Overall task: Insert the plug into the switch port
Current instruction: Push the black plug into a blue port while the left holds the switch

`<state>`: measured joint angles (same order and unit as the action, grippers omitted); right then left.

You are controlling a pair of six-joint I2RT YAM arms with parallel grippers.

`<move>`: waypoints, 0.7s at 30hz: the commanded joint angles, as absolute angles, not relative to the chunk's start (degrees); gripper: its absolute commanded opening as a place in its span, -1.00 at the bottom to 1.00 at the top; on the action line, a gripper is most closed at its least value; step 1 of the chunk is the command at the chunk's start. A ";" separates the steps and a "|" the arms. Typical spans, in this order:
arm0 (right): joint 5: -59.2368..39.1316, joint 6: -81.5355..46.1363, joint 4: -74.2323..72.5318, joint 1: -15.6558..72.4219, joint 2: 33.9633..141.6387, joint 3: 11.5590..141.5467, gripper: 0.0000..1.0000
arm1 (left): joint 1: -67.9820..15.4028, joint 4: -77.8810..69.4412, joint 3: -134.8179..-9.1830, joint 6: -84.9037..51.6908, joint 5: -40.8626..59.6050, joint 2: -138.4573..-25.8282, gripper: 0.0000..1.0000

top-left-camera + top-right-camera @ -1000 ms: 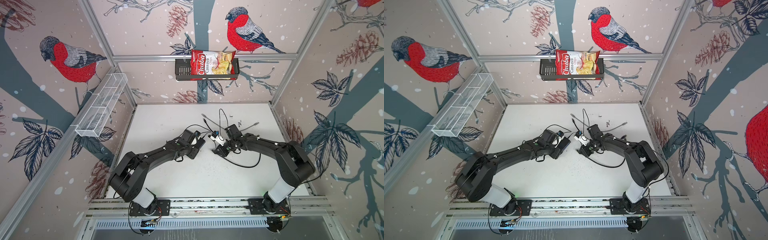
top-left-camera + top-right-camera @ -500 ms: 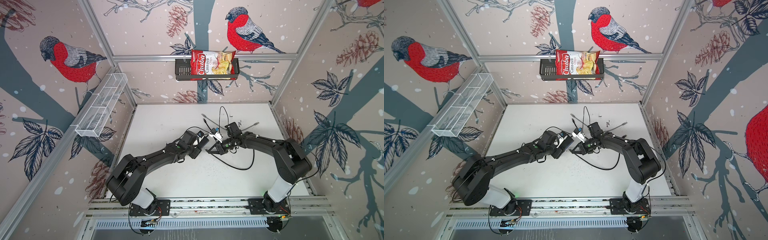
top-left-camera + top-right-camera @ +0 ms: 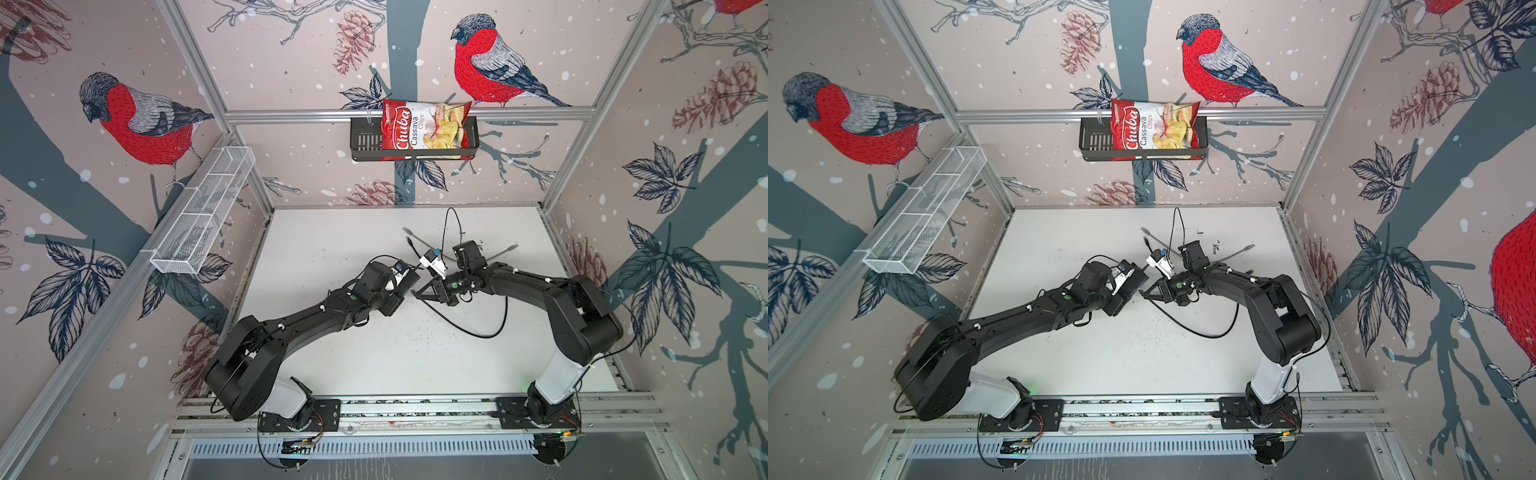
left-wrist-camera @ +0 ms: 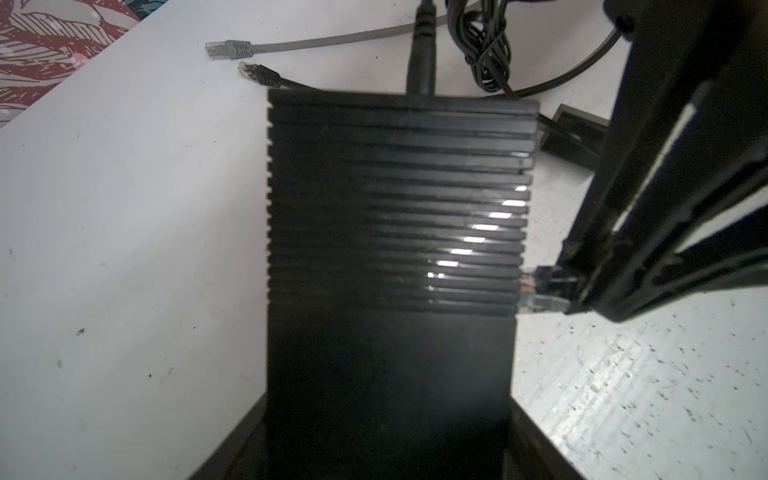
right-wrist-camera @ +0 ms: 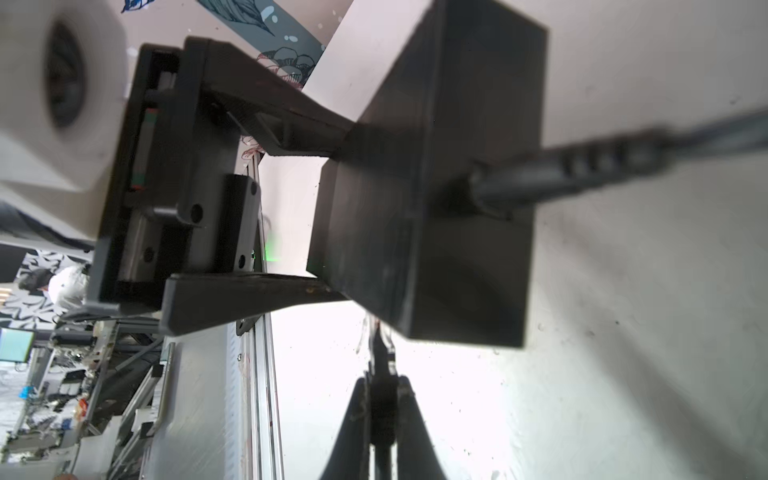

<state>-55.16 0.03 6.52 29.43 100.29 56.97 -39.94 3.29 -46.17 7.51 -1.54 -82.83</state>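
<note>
Tight around black switch point(image 4: 395, 208), left hand point(image 5: 336, 216); tight on plug point(image 4: 536, 291), right hand point(image 4: 575, 282) (tip at switch's edge)

plug point(image 4: 540, 291) at the box's point(image 4: 395, 232) long edge, cable ends point(image 4: 226, 49) beyond, on the table point(image 4: 124, 208)

Switch point(image 4: 395, 216) is matt black ribbed plastic; plug point(image 4: 536, 289) clear glossy plastic; worktop point(image 4: 124, 232) white, smooth, scuffed and speckled; crisp bag point(image 3: 424, 129) glossy
</note>
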 commanded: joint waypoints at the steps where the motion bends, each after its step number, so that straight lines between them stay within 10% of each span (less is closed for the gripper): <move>1: -56.44 -1.17 3.91 29.27 100.63 57.31 -1.00 | -40.08 -0.37 -45.97 7.84 -0.13 -82.27 -1.00; 21: -59.06 -4.69 0.37 28.78 101.22 58.75 -1.00 | -42.54 -1.67 -44.39 9.67 -2.02 -81.56 -1.00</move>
<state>-58.46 -4.47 5.48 29.12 101.71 58.04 -41.60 0.38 -44.49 7.99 -5.41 -81.80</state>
